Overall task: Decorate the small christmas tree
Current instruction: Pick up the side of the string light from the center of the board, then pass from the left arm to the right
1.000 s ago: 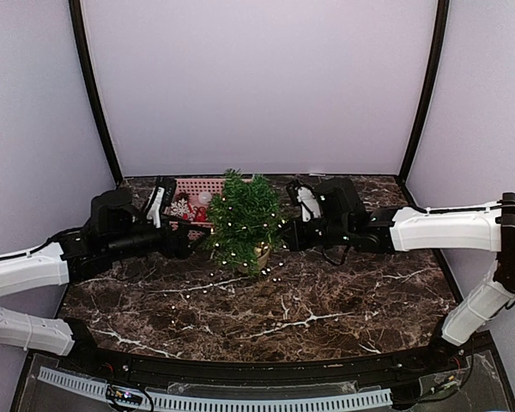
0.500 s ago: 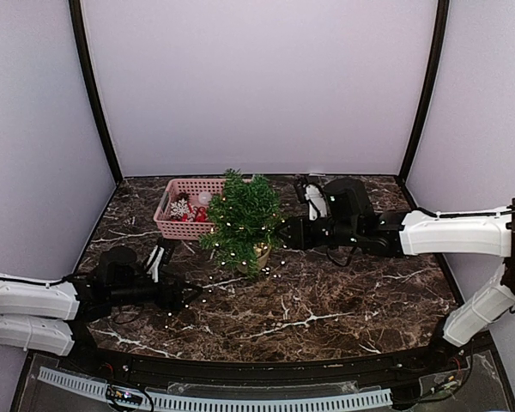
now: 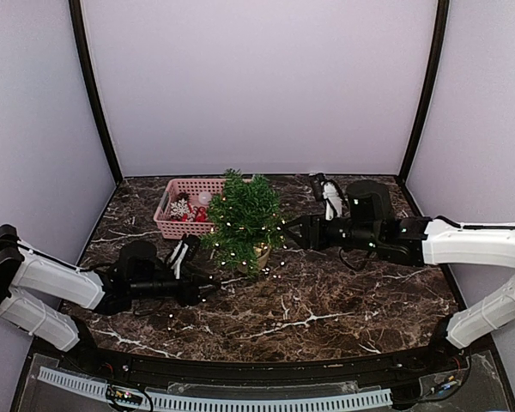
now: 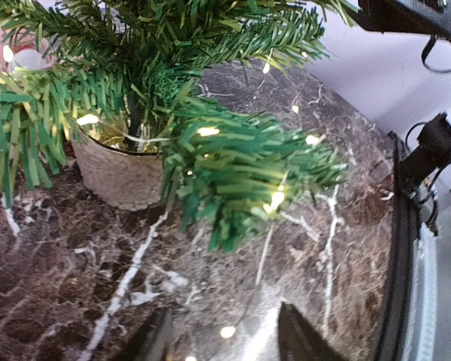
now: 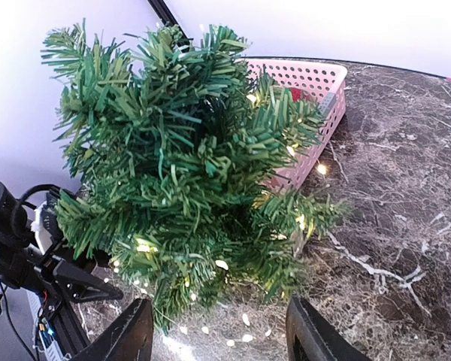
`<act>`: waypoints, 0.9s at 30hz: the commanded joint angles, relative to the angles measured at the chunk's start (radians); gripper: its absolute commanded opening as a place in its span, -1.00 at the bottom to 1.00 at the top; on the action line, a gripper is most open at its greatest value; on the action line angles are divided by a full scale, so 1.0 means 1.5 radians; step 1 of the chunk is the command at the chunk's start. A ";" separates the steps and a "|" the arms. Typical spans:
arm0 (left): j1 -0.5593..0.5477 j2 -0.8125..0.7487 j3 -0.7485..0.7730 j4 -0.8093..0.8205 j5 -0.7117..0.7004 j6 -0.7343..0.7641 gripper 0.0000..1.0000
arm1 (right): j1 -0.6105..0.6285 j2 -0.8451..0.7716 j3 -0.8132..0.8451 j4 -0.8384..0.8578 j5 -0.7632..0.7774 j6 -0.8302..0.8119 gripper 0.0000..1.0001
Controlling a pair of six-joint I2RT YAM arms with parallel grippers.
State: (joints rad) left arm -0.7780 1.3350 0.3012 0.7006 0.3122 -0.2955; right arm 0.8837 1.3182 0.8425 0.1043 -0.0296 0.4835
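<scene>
The small christmas tree (image 3: 243, 219) stands mid-table in its tan pot (image 3: 260, 255), with a string of lit fairy lights (image 3: 227, 225) draped over its branches and trailing onto the marble. My left gripper (image 3: 208, 290) lies low at the front left of the pot (image 4: 124, 177), open (image 4: 225, 347); a bulb of the light string (image 4: 227, 332) rests on the table between its fingers. My right gripper (image 3: 289, 232) is open just right of the tree (image 5: 188, 165), with nothing between its fingers (image 5: 128, 335).
A pink basket (image 3: 189, 185) holding red and white ornaments (image 3: 182, 209) stands behind the tree at its left, also in the right wrist view (image 5: 308, 98). Loose bulbs (image 3: 172, 319) dot the marble in front. Tent walls close in the back and sides.
The left arm swung from beside the basket down to the table's front left, then slid right toward the pot. The right gripper opened and drew back slightly to the right.
</scene>
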 commanded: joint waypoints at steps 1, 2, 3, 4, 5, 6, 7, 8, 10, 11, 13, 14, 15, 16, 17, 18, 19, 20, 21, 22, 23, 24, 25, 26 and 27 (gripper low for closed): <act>-0.035 -0.011 0.030 0.006 -0.039 0.025 -0.52 | 0.005 -0.042 -0.038 0.034 -0.001 -0.008 0.22; -0.041 -0.013 0.037 -0.028 -0.046 0.024 -0.66 | 0.005 -0.051 -0.047 0.034 -0.001 -0.009 0.22; -0.057 -0.018 0.049 -0.044 -0.049 0.023 -0.84 | 0.005 -0.062 -0.055 0.035 -0.001 -0.010 0.22; -0.066 -0.021 0.054 -0.074 -0.056 0.018 -0.91 | 0.006 -0.071 -0.063 0.035 -0.003 -0.012 0.22; -0.084 -0.031 0.061 -0.087 -0.059 0.014 -0.99 | 0.006 -0.081 -0.069 0.034 -0.005 -0.016 0.21; -0.092 -0.038 0.064 -0.112 -0.064 0.003 -1.00 | 0.009 -0.089 -0.075 0.030 -0.003 -0.020 0.19; -0.108 -0.055 0.071 -0.125 -0.065 -0.012 -1.00 | 0.014 -0.098 -0.079 0.025 0.000 -0.026 0.18; -0.118 -0.064 0.077 -0.152 -0.065 -0.019 -1.00 | 0.021 -0.105 -0.082 0.020 0.002 -0.036 0.17; -0.143 -0.095 0.102 -0.198 -0.064 -0.040 -1.00 | 0.045 -0.117 -0.086 0.010 0.002 -0.050 0.16; -0.159 -0.112 0.124 -0.223 -0.061 -0.056 -1.00 | 0.058 -0.122 -0.091 0.010 -0.002 -0.054 0.15; -0.175 -0.128 0.160 -0.251 -0.049 -0.085 -1.00 | 0.091 -0.131 -0.098 0.014 -0.005 -0.050 0.15; -0.178 -0.130 0.187 -0.256 -0.036 -0.096 -1.00 | 0.108 -0.134 -0.104 0.019 -0.005 -0.045 0.15; -0.184 -0.128 0.200 -0.265 -0.033 -0.118 -1.00 | 0.129 -0.138 -0.111 0.031 -0.004 -0.036 0.19; -0.189 -0.121 0.226 -0.268 -0.034 -0.130 -1.00 | 0.148 -0.141 -0.119 0.049 -0.002 -0.027 0.26; -0.192 -0.116 0.237 -0.265 -0.033 -0.152 -1.00 | 0.169 -0.144 -0.131 0.075 0.003 -0.015 0.32; -0.195 -0.103 0.258 -0.260 -0.031 -0.162 -1.00 | 0.196 -0.145 -0.143 0.119 0.008 -0.004 0.37; -0.196 -0.096 0.267 -0.252 -0.029 -0.183 -1.00 | 0.208 -0.143 -0.156 0.151 0.016 0.006 0.43; -0.198 -0.079 0.286 -0.246 -0.025 -0.190 -1.00 | 0.233 -0.140 -0.169 0.184 0.038 0.015 0.48; -0.200 -0.071 0.295 -0.233 -0.019 -0.202 -1.00 | 0.248 -0.133 -0.180 0.214 0.055 0.023 0.52; -0.203 -0.056 0.310 -0.226 -0.018 -0.207 -1.00 | 0.259 -0.125 -0.190 0.242 0.071 0.033 0.54; -0.205 -0.049 0.316 -0.212 -0.015 -0.215 -1.00 | 0.267 -0.114 -0.199 0.273 0.079 0.041 0.55; -0.209 -0.035 0.328 -0.205 -0.013 -0.217 -1.00 | 0.272 -0.102 -0.206 0.299 0.084 0.048 0.56; -0.212 -0.029 0.334 -0.191 -0.009 -0.219 -1.00 | 0.277 -0.088 -0.210 0.327 0.087 0.054 0.55; -0.216 -0.017 0.343 -0.185 -0.008 -0.222 -1.00 | 0.280 -0.073 -0.210 0.347 0.090 0.055 0.53; -0.218 -0.011 0.347 -0.176 -0.005 -0.223 -1.00 | 0.282 -0.058 -0.208 0.358 0.093 0.055 0.50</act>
State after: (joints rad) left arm -1.0855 1.2839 0.7765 0.3794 0.2733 -0.5816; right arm 1.2873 1.1660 0.5442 0.4110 0.0433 0.5213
